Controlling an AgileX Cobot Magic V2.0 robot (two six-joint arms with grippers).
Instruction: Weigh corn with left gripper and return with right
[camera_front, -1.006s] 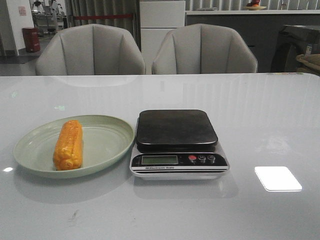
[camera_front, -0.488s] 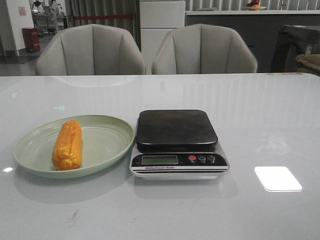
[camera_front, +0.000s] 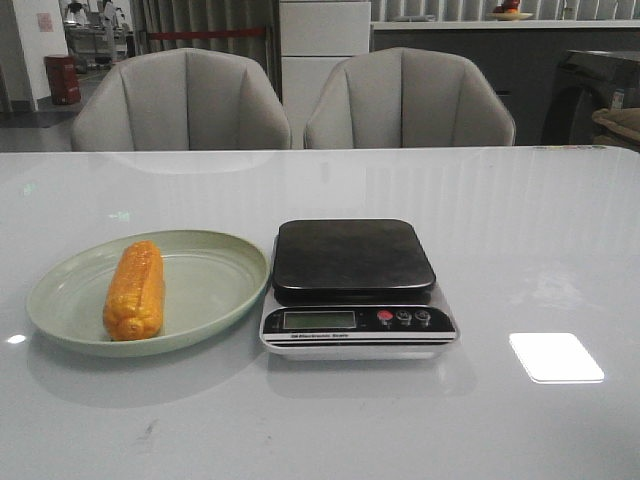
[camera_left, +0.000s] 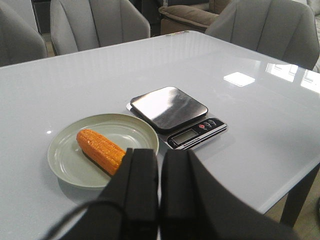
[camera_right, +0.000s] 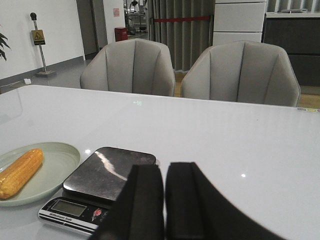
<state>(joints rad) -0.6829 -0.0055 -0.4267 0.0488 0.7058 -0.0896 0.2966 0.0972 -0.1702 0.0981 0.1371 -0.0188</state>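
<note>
The corn is an orange-yellow cob lying on a pale green plate left of the scale. The scale's dark platform is bare. The corn also shows in the left wrist view and the right wrist view. My left gripper is shut and empty, held in the air short of the plate. My right gripper is shut and empty, held short of the scale. Neither gripper shows in the front view.
The white glossy table reaches far to the right and back. Two grey chairs stand behind its far edge. The scale's display and buttons face the near side.
The corn has shifted very slightly to the left on the plate. Nothing else has moved.
</note>
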